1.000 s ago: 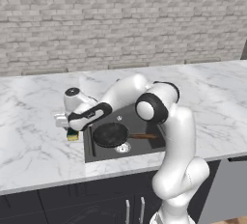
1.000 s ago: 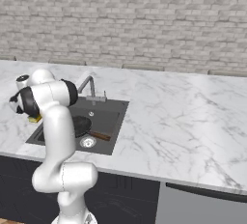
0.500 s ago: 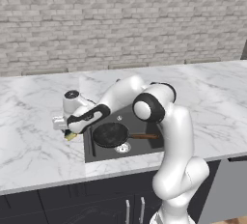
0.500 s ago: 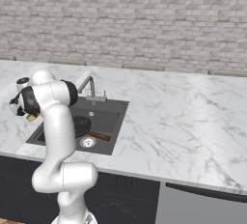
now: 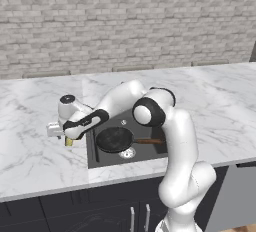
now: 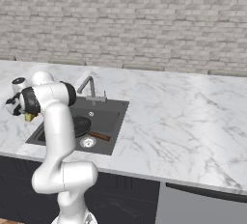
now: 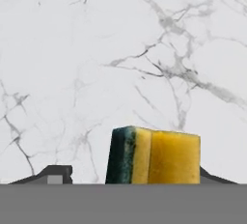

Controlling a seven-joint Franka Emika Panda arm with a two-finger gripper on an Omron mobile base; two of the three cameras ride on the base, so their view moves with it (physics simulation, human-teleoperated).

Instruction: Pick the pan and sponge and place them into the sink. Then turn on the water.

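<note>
Plainly the sponge [image 7: 153, 156] was the thing in hand: a small yellow block with a dark green scouring face on one side, seen end-on in the hand view between the two dark finger tips, which rose at about 7 and 5 o'clock of it. Whether the gripper [image 7: 130, 177] was already pinching it or merely straddling it I could not tell, since the contact was hidden at the bottom of that view. From the left base view the sponge [image 5: 69, 141] showed as a sliver of yellow just under the hand, beside the sink [image 5: 93, 148] at its 9 o'clock, over the white marble counter [image 5: 30, 151].

By my judgement it would be very light and soft, yielding under pressure and unlikely to slip, so a hold across the two broad faces, green to yellow, at mid-height should serve; squeezing hard would only crush it.

The pan [image 5: 114, 139] lay inside the sink with its wooden handle pointing toward 3 o'clock, next to the silver drain [image 5: 127, 152]. The faucet [image 6: 88, 85] stood at the basin's far edge, with no water running.
</note>
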